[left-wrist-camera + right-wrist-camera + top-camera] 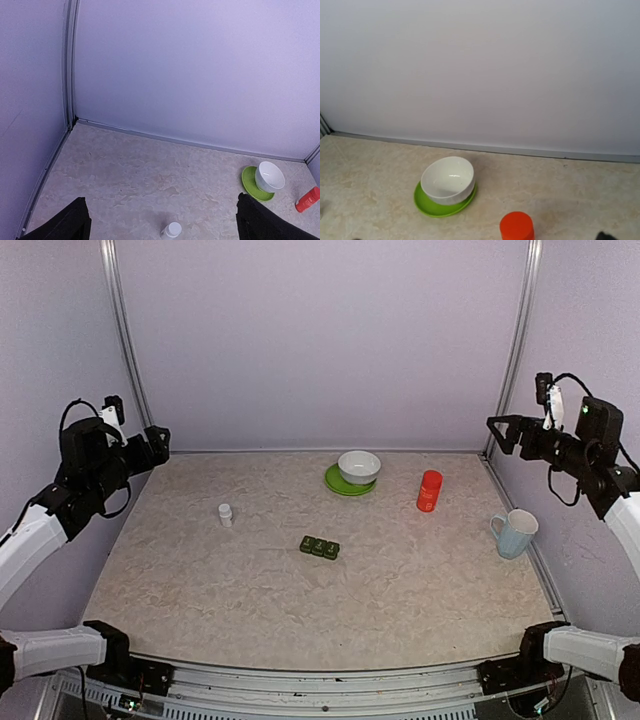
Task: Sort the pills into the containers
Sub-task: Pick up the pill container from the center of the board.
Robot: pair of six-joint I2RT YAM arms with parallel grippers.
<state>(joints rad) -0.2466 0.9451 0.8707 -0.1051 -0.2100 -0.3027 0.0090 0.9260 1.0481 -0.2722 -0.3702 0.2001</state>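
The containers [319,547], a small dark green strip of three joined lidded compartments, lie near the middle of the table with the lids down. No pills show in any view. My left gripper [157,443] hangs high by the left wall, far from the strip. It is open, and its dark fingertips [75,220] stand wide apart at the lower corners of the left wrist view with nothing between them. My right gripper [503,433] is raised at the right wall and open too. Only a sliver of one finger [605,236] shows in the right wrist view.
A tiny white bottle [225,514] stands left of the strip. A white bowl [359,466] sits on a green plate [340,484] at the back. A red bottle [429,490] stands right of the bowl. A pale blue mug [515,533] is near the right edge.
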